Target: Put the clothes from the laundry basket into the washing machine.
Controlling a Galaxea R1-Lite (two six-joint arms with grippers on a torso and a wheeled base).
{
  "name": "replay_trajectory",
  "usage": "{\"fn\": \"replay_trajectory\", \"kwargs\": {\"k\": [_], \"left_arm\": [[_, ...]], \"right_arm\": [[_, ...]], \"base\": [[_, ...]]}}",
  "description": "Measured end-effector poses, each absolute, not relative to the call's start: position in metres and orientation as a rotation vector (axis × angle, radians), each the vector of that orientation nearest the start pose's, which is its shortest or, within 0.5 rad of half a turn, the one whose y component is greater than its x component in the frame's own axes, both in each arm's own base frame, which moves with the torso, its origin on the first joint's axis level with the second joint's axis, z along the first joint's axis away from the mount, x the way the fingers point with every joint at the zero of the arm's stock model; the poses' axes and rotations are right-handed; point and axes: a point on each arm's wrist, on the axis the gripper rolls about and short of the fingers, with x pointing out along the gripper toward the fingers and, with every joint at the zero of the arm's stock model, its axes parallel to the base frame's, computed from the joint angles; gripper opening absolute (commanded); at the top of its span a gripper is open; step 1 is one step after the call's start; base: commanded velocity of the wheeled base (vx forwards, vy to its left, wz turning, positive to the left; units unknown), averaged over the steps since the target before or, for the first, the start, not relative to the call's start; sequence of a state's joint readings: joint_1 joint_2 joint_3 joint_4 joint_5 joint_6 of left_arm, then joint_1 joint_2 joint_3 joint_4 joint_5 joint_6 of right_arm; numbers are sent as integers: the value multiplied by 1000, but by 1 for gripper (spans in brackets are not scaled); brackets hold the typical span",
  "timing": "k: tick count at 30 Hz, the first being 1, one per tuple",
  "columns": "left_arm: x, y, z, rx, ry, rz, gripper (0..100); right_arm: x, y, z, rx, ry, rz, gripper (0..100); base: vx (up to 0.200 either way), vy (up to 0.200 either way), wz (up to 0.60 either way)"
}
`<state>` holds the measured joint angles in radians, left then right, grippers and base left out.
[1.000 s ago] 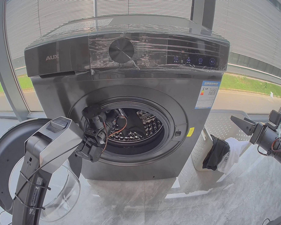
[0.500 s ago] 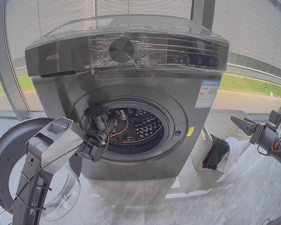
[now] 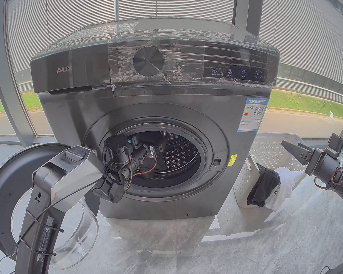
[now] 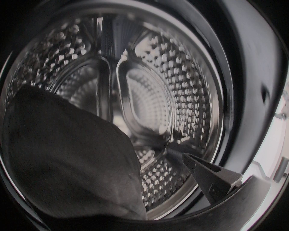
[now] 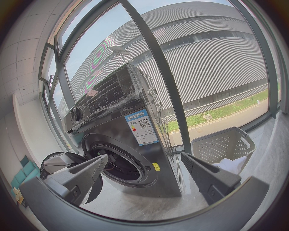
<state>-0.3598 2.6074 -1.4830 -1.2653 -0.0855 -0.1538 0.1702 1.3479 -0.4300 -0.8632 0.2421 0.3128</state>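
Left tool [image 4: 144, 158] open inside washing machine [image 3: 180, 106] drum, dark garment [image 4: 69, 156] beside it. Right tool [image 5: 144, 156] open, near laundry basket [image 3: 248, 179].

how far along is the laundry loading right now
Done: one dark garment is inside the drum. In hand: nothing; left gripper open at the drum mouth, right gripper open near the laundry basket. Left: a black garment and a white garment draped over the basket's edge.

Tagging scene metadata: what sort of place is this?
Likely a makeshift laundry corner in a glass-walled room, perhaps a test setup: a front-loading washing machine with plastic film over its panel, a white laundry basket holding clothes beside it, and tall windows facing a road.
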Motion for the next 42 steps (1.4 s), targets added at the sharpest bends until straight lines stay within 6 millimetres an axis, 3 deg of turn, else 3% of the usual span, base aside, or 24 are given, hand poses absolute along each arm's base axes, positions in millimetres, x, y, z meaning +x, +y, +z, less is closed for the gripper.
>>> {"fn": "replay_trajectory", "kwargs": {"k": [5,14,20,28,42], "left_arm": [[466,-182,32,-103,-66,-489,100],[484,-193,60,-48,-196,-549,100],[489,-200,63,-32,-233,-568,100],[477,-198,34,17,-84,-573,100],[459,-204,28,-26,-24,-600,100]], "right_arm": [[198,39,194,310,119,401,100],[198,40,194,310,118,401,100],[197,40,194,310,120,401,100],[197,40,194,311,119,402,100],[197,40,195,315,115,403,100]], "base": [[0,0,0],[0,0,0],[0,0,0],[0,0,0],[0,0,0]]}}
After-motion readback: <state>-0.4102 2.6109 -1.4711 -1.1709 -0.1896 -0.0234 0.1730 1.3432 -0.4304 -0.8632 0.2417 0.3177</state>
